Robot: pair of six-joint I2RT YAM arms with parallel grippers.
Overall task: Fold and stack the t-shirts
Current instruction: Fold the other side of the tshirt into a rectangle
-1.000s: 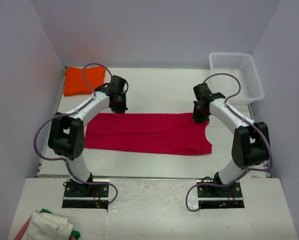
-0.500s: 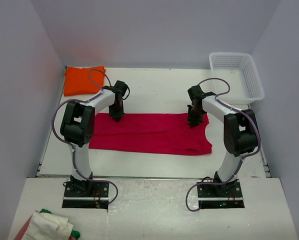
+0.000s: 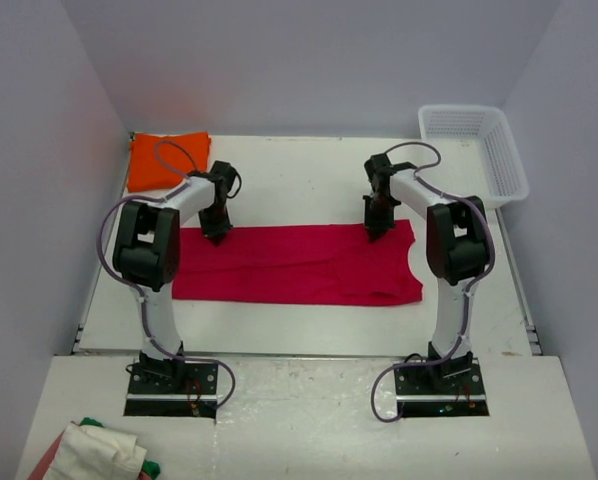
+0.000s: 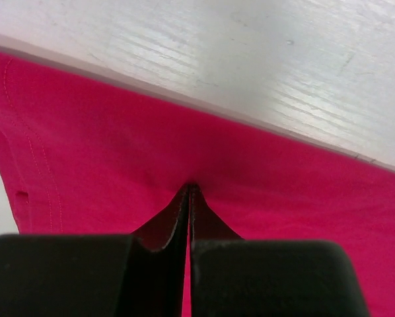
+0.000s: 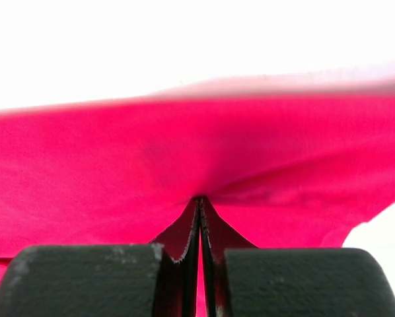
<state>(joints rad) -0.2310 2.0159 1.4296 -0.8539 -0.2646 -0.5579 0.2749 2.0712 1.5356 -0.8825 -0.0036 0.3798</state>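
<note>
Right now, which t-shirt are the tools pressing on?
The crimson-red t-shirt spread mid-table: left tool and right tool press, shut, on top near its far edge. The orange t-shirt lies folded, untouched, far left.

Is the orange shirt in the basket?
No, the orange shirt lies at the far left, while the basket sits far right.

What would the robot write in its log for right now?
left gripper: shut, pressing on red t-shirt near far edge | right gripper: shut, pressing near same edge | orange t-shirt: folded, far-left corner

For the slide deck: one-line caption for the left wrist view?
Left gripper shut, pressing on the crimson t-shirt near its edge, white table beyond.
</note>
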